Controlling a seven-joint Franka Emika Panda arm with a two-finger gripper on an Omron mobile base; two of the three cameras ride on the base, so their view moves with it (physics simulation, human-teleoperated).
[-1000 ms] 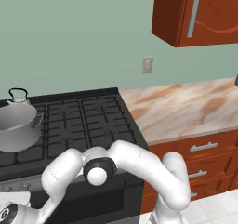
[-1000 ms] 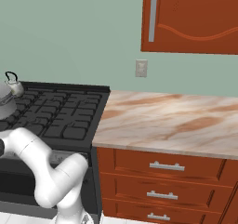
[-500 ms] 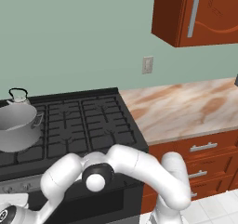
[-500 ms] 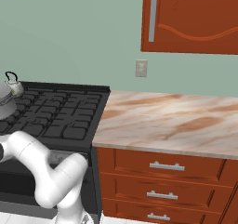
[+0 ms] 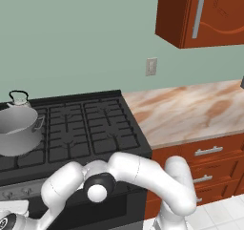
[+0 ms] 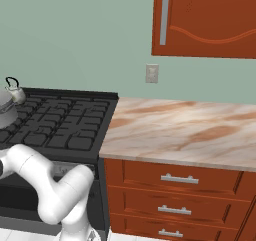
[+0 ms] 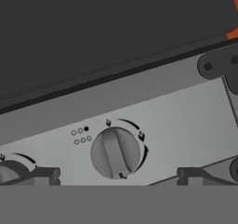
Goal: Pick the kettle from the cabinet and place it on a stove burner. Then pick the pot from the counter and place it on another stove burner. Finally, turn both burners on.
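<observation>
The pot (image 5: 18,132) sits empty on the stove burners (image 5: 88,131); the tool (image 7: 116,174), spread wide, faces a knob (image 7: 115,152).

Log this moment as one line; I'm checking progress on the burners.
stage: burner knobs | gripper: open, facing knob, not gripping | pot: on stove | kettle: on stove behind pot
</observation>
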